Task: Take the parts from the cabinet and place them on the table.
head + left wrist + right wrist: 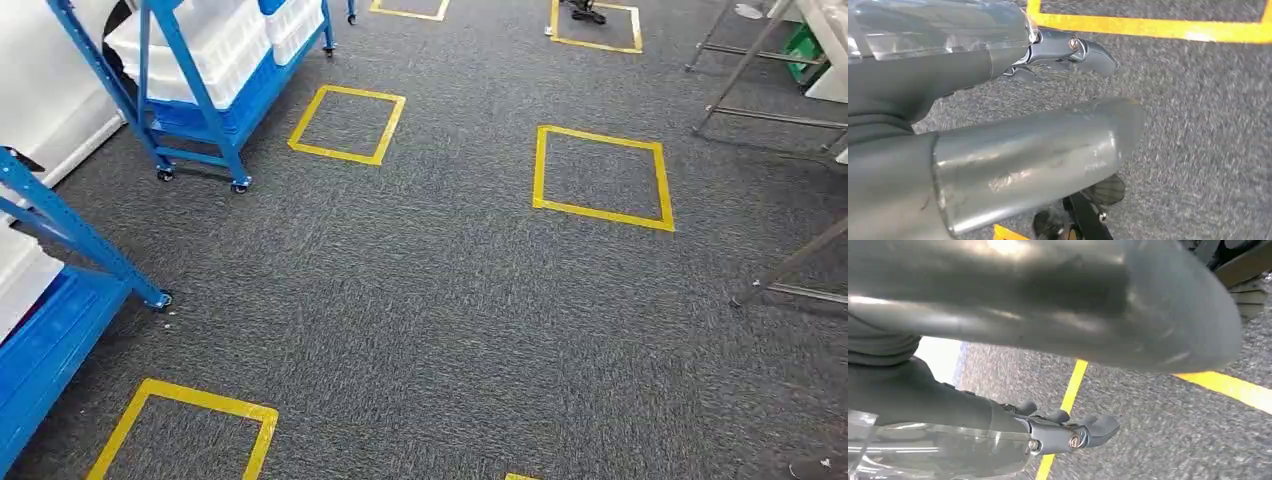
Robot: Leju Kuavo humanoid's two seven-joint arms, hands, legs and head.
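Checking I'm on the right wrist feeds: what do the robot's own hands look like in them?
Both look alike. The left hand has a thick, smooth grey thumb with a rounded tip, a clear glossy cover over its back, and dark grey fingers joined by a round metal screw. The right hand shows the same: bulky grey thumb, transparent cover, dark fingers with screw heads.

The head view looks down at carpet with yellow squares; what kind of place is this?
Probably a robot test lab or workshop: taped yellow floor squares mark standing spots on grey carpet, and wheeled blue racks hold white bins.
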